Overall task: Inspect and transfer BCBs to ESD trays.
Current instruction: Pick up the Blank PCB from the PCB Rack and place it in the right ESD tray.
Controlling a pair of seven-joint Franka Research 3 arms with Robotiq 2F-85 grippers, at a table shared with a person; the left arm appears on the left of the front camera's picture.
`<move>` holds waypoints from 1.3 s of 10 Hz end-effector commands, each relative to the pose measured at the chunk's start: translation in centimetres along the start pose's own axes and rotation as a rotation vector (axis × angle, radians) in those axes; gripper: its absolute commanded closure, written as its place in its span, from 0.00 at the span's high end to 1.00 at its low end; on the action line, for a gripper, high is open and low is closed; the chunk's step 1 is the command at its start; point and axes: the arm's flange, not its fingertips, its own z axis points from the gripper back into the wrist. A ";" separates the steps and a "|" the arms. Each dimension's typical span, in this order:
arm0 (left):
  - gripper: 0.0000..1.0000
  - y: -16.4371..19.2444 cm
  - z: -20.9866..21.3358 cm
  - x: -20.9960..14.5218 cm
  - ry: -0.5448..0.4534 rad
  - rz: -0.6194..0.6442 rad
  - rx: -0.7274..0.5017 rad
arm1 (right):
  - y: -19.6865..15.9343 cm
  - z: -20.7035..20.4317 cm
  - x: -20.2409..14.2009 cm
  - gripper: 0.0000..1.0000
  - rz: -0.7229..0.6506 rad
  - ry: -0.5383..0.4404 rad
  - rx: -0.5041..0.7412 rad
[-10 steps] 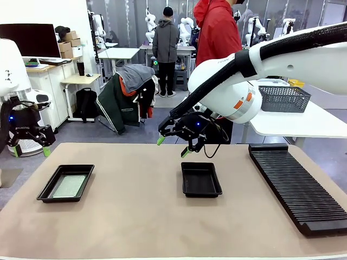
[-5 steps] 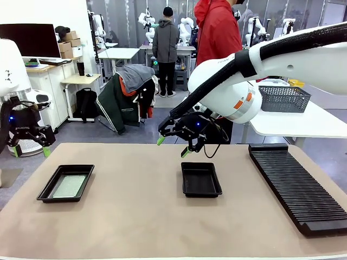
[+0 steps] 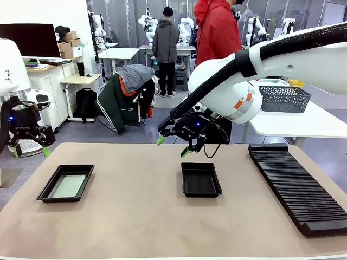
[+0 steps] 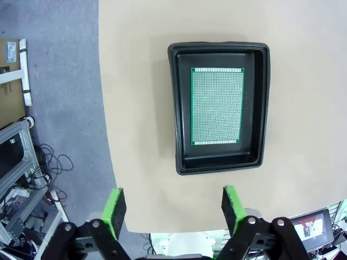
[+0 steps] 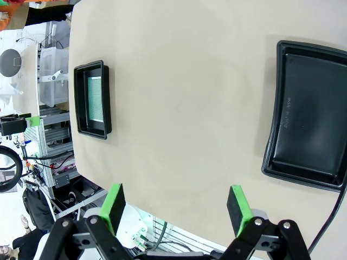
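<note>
One pale-green PCB (image 3: 69,186) (image 4: 217,105) lies flat in the left ESD tray (image 3: 47,187) (image 4: 181,108) on the tan table. A second ESD tray (image 3: 200,179) (image 5: 309,119) sits mid-table with nothing in it. My left gripper (image 3: 31,149) (image 4: 172,206) hangs open at the table's far left edge, above and behind the left tray. Over the table's middle my right gripper (image 3: 173,146) (image 5: 176,206) is open, just behind the bare tray. The right wrist view also catches the left tray (image 5: 81,103) with its board (image 5: 95,98).
A long black ribbed rack (image 3: 295,184) lies along the table's right side. A grey wire basket (image 3: 284,98) stands on a white table behind it. A person in a red jacket (image 3: 217,32) stands at the far side.
</note>
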 end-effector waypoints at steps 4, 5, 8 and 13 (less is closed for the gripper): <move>0.94 0.0 -0.1 -0.1 -0.002 0.002 -0.003 | 0.1 -0.1 0.1 1.00 -0.014 -0.004 -0.021; 0.94 0.0 -0.1 -0.1 -0.002 0.002 -0.003 | 0.1 -0.1 0.1 1.00 -0.014 -0.004 -0.021; 0.94 0.0 -0.1 -0.1 -0.002 0.002 -0.003 | 0.1 -0.1 0.1 1.00 -0.014 -0.004 -0.021; 0.94 0.0 -0.1 -0.1 -0.002 0.002 -0.003 | 0.1 -0.1 0.1 1.00 -0.014 -0.004 -0.021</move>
